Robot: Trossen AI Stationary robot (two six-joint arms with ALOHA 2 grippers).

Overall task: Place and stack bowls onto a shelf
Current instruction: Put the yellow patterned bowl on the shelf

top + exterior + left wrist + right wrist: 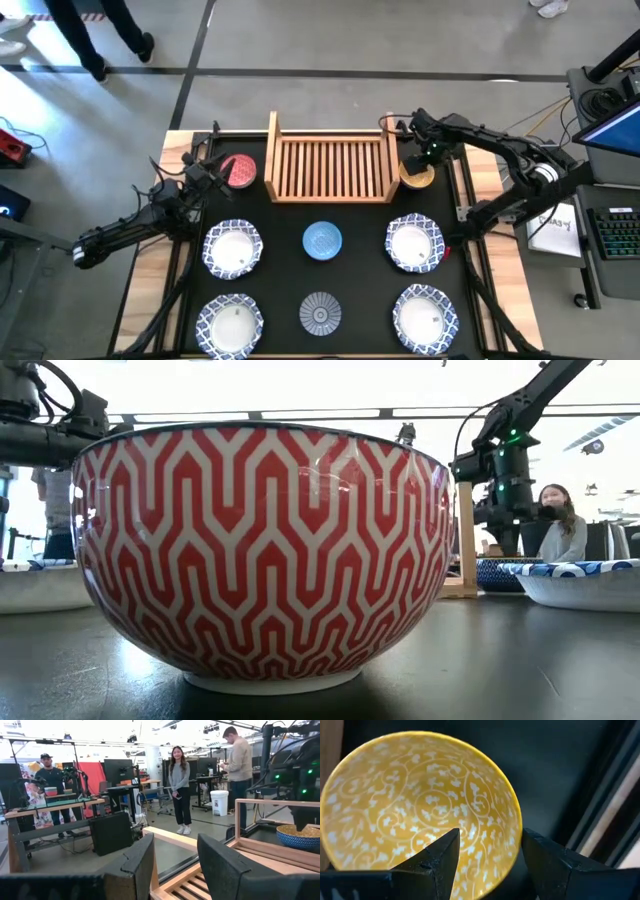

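Observation:
The wooden shelf (330,165) stands at the table's far middle, with nothing on its slats. The red bowl (241,170) sits just left of it and the yellow bowl (418,177) just right of it. My right gripper (490,840) hangs open over the yellow bowl (420,805), pointing down, with one finger above its inside and one outside its rim (518,832). My left gripper (213,180) is open beside the red bowl's left side, pointing level across the shelf (260,855). The light blue bowl (322,241) and the grey-blue bowl (320,312) rest on the table's middle.
Four white bowls with blue rims (232,250) (230,322) (414,243) (425,318) stand in two pairs left and right of the small middle bowls. The shelf's upright side boards (272,155) (388,155) stand between each gripper and the slats. People stand in the room beyond the table.

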